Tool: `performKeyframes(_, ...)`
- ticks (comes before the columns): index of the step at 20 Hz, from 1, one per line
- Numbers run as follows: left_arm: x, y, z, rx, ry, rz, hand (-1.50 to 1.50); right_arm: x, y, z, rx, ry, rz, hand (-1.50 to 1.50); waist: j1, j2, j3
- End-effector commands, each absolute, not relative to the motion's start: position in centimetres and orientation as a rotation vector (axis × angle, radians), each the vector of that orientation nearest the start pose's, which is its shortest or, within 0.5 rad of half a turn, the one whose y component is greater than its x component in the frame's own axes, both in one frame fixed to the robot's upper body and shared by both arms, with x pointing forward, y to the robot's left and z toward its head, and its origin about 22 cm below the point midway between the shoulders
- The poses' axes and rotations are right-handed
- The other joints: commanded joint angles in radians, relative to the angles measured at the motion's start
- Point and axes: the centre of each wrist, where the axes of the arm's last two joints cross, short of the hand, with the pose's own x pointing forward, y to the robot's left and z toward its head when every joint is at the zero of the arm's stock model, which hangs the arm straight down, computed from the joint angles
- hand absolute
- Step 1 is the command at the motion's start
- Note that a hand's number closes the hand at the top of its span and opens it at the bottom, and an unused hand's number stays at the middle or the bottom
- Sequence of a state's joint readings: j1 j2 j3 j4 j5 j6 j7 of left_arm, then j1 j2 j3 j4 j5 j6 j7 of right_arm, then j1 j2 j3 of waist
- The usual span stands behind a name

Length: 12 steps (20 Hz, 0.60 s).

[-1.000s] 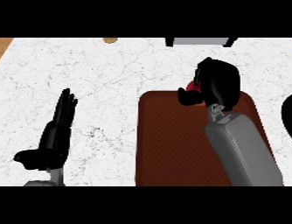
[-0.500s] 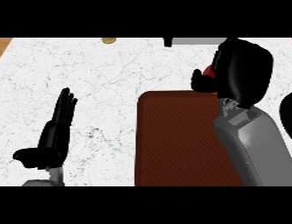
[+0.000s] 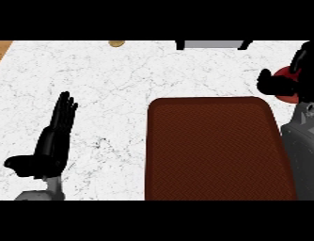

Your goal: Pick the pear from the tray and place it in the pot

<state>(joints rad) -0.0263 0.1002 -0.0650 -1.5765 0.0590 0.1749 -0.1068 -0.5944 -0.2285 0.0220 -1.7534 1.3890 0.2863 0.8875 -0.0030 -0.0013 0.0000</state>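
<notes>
Nearest to the robot, the brown tray [image 3: 219,148] lay bare on the white worktop [image 3: 118,84], so the pick from the tray looked done. At the near left the left hand [image 3: 49,146] rested on the worktop with its fingers straight and together, pointing away. Farther off, at the right edge, the right hand [image 3: 305,77] was beyond the far right corner of the tray, its fingers curled round a red object [image 3: 286,84], most probably the pear, though only a small part of it showed. The pot did not show in this view, so the placing was left to do. Compared with half a second earlier, the right hand had carried the pear farther to the right, and the pot's dark rim was out of sight behind the right arm. The left hand had moved slightly to the left.
</notes>
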Motion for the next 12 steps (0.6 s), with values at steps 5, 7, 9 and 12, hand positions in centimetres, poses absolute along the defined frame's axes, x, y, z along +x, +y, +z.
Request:
performKeyframes(5,22.8,22.9,-1.2,0.109,-1.715,0.039,0.00,31.5,-29.3,21.4,-1.667,-0.981,0.355,1.50,0.006,0.002,0.000)
performKeyframes(7,23.8,22.9,1.0,0.094,-1.699,0.027,0.00,30.5,-30.5,19.8,-1.688,-0.981,0.344,1.50,0.004,0.001,0.000)
performKeyframes(9,25.7,22.4,0.1,0.106,-1.700,0.048,0.00,30.6,-33.2,21.3,-1.684,-0.964,0.360,1.50,0.000,0.003,0.000)
performKeyframes(12,24.2,23.6,0.1,0.121,-1.697,0.066,0.00,28.7,-37.3,20.1,-1.650,-0.957,0.355,1.50,0.000,0.001,0.000)
